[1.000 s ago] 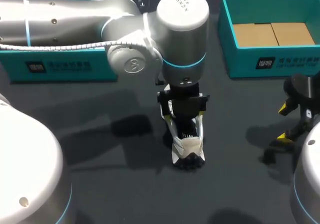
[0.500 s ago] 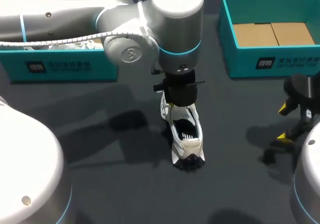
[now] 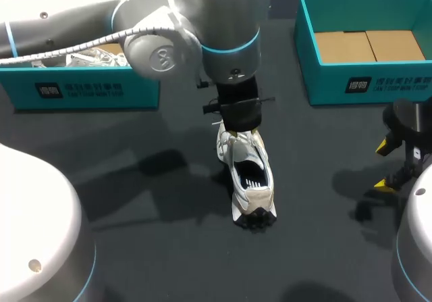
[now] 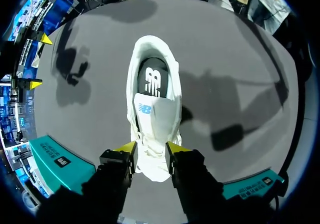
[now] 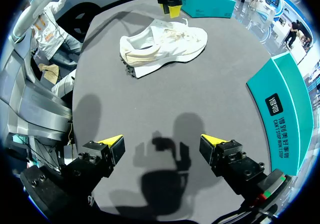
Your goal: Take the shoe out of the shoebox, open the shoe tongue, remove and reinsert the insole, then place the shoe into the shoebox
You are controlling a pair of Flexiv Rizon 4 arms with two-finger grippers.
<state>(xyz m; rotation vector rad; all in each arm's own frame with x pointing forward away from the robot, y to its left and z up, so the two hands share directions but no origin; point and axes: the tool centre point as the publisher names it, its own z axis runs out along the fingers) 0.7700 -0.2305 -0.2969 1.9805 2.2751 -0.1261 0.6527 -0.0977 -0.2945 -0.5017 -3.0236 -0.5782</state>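
A white shoe lies on the dark table, heel toward the near edge; its black insole shows in the opening. The tongue shows at the front of the opening. My left gripper stands over the shoe's front, and in the left wrist view its two yellow-tipped fingers press the laced front part from both sides, so the left gripper is shut on the shoe. My right gripper hangs open over bare table at the right, well away from the shoe.
A teal shoebox with a cardboard floor stands at the back right. Another teal box at the back left holds a second white shoe. Dark table surface lies between the shoe and my right gripper.
My left gripper's fingers closed in from wide apart onto the shoe's front, and the left arm rose a little. The right arm stayed still.
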